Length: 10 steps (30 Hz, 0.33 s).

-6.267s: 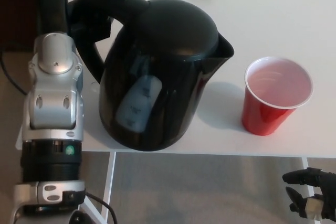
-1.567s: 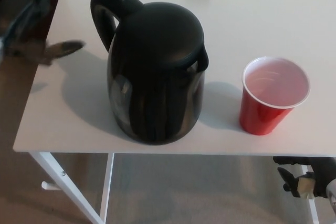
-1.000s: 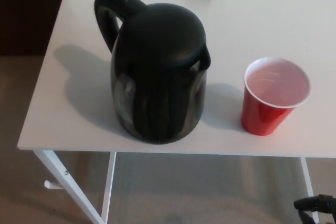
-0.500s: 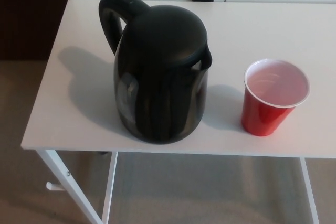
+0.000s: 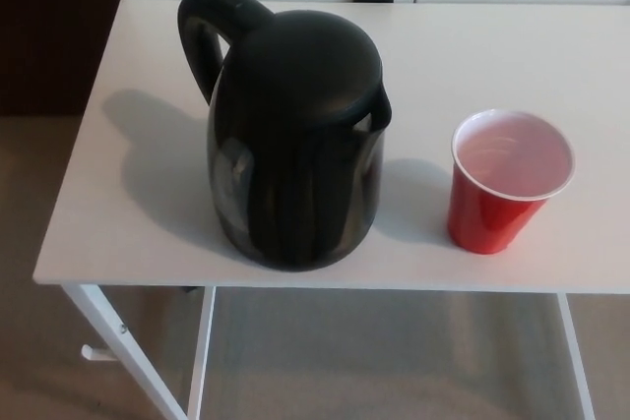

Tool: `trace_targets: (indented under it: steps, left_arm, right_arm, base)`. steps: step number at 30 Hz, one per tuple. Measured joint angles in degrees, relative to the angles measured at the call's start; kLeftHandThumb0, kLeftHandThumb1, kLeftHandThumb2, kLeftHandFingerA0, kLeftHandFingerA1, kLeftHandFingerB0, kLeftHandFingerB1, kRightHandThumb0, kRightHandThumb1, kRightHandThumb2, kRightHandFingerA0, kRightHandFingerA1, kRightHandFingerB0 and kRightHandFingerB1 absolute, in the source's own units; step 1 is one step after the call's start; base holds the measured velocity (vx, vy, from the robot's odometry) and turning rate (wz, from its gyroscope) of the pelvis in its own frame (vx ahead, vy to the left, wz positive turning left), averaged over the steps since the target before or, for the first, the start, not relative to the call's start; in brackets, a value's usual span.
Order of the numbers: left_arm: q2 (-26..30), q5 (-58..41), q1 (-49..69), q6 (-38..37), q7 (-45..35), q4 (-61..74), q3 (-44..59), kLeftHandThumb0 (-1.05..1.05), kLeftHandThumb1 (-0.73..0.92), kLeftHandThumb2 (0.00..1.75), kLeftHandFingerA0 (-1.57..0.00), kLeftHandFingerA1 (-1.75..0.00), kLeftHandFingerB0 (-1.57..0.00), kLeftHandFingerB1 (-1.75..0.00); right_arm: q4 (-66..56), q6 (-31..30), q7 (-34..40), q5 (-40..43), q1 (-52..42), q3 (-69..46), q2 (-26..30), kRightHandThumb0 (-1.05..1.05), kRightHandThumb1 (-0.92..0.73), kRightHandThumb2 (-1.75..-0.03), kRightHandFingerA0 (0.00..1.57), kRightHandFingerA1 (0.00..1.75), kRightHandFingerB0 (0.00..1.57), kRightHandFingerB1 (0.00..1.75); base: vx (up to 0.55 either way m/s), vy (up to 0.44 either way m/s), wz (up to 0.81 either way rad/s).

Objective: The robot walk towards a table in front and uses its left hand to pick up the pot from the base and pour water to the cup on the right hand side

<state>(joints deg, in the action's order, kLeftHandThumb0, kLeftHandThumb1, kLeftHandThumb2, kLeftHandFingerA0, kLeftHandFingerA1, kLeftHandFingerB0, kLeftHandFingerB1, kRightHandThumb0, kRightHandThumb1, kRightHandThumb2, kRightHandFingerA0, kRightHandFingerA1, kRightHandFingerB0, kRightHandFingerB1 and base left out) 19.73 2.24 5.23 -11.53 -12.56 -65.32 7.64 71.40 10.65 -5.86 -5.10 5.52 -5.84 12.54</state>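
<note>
Black pot [image 5: 295, 140] stands upright left of the red cup [image 5: 507, 179], spout cupward; we see neither hand.

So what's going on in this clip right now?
Nothing is being handled at this moment. Neither robot hand shows in the head view. A black kettle stands upright on the white table, handle toward the far left, lid closed. A red cup stands to its right, apart from it, with what looks like liquid inside. Judging from how things lie, any pouring is either done or not started; this picture alone cannot say which.
</note>
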Motion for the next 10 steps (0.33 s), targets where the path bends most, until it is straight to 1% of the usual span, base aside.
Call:
trace_targets:
  steps: [3,4,7,8,10]
  left_arm:
    - [0.51,1.93,0.14,-2.77,2.29,-1.65,-2.96,-0.55,0.67,0.61,-0.24,-0.32,-0.25,-0.29]
    - [1.06,2.58,0.25,-3.97,3.08,-2.05,-4.05,-0.56,0.68,0.61,-0.23,-0.32,-0.25,-0.29]
    - [2.38,3.69,0.58,-6.16,4.29,-2.31,-5.56,-0.56,0.69,0.63,-0.24,-0.33,-0.24,-0.29]
    - [2.63,3.89,0.64,-6.56,4.57,-2.34,-5.85,-0.57,0.69,0.61,-0.21,-0.32,-0.22,-0.28]
    - [3.03,4.32,0.72,-7.58,5.06,-2.31,-6.58,-0.56,0.68,0.61,-0.21,-0.32,-0.23,-0.28]
  right_arm:
    - [0.02,0.18,-0.23,0.04,0.32,0.04,0.00,-0.60,-0.70,-0.68,0.46,0.84,0.45,0.70]
    - [0.01,0.21,-0.35,0.07,0.64,0.04,-0.08,-0.56,-0.71,-0.70,0.46,0.86,0.47,0.73]
    - [0.00,0.24,-0.54,0.09,1.15,0.15,-0.28,-0.57,-0.71,-0.70,0.46,0.86,0.47,0.73]
    - [0.00,0.24,-0.57,0.09,1.20,0.15,-0.32,-0.57,-0.71,-0.69,0.46,0.84,0.48,0.73]
    - [0.01,0.24,-0.59,0.06,1.33,0.29,-0.34,-0.57,-0.71,-0.69,0.48,0.85,0.49,0.74]
  base:
    - [0.00,0.000,0.00]
    - [0.00,0.000,0.00]
    - [0.00,0.000,0.00]
    - [0.00,0.000,0.00]
    - [0.00,0.000,0.00]
